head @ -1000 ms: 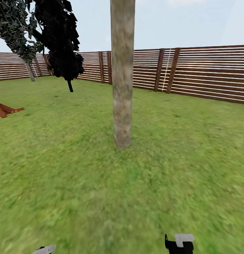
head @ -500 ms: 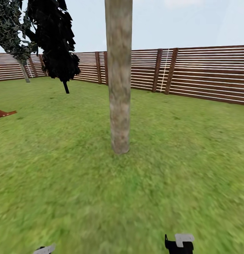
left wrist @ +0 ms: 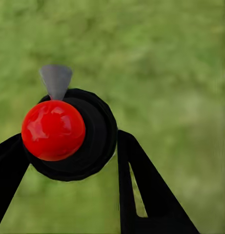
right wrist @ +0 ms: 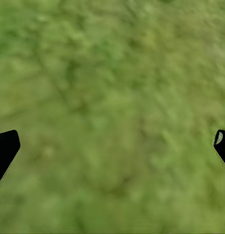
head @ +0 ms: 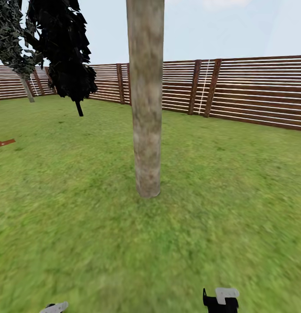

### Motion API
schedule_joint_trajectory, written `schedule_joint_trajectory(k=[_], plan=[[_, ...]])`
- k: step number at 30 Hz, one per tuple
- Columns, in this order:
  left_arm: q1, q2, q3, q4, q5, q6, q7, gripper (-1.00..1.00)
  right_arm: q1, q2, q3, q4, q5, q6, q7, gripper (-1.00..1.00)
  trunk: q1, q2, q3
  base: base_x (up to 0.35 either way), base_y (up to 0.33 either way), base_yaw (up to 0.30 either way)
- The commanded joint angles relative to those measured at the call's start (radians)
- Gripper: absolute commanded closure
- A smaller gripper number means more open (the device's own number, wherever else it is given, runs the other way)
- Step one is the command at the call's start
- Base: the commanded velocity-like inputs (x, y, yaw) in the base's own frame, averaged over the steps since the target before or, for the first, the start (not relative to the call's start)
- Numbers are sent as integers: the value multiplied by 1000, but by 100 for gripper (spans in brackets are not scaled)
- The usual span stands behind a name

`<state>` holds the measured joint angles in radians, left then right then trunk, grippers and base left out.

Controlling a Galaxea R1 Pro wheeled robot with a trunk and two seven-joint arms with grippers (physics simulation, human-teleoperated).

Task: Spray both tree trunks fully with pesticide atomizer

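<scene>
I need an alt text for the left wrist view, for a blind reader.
The left hand holds the pesticide atomizer, a black bottle with a round red top, between two black fingers. Behind it lies blurred green grass.

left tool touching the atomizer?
Touching. The left wrist view shows the left tool with both fingers pressed against the pesticide atomizer.

A fenced garden, outdoors: a wide green lawn (head: 220, 208) under pale sky, ringed at the far side by a reddish-brown slatted fence (head: 255, 89), with a thick pale tree trunk (head: 146, 108) near centre and dark-leaved trees (head: 65, 52) far left.
</scene>
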<state>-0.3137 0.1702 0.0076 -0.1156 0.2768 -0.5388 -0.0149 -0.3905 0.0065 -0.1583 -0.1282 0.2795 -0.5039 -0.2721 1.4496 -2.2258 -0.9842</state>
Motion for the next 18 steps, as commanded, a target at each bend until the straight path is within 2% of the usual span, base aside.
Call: schedule_joint_trajectory(k=[1,7,18], plan=[[-1,2,1,1,2,-3,-3,100,-1,0,-8,1,10,-2,-4,-100,0,0,0,338,0,-146],[-1,1,0,-1,2,-4,-10,100,-1,0,-9,1,9,-2,-4,-100,0,0,4,338,-49,-211],[-1,1,0,-1,2,-4,-4,100,-1,11,-8,1,15,-1,-2,-100,0,0,5,329,-20,-17]])
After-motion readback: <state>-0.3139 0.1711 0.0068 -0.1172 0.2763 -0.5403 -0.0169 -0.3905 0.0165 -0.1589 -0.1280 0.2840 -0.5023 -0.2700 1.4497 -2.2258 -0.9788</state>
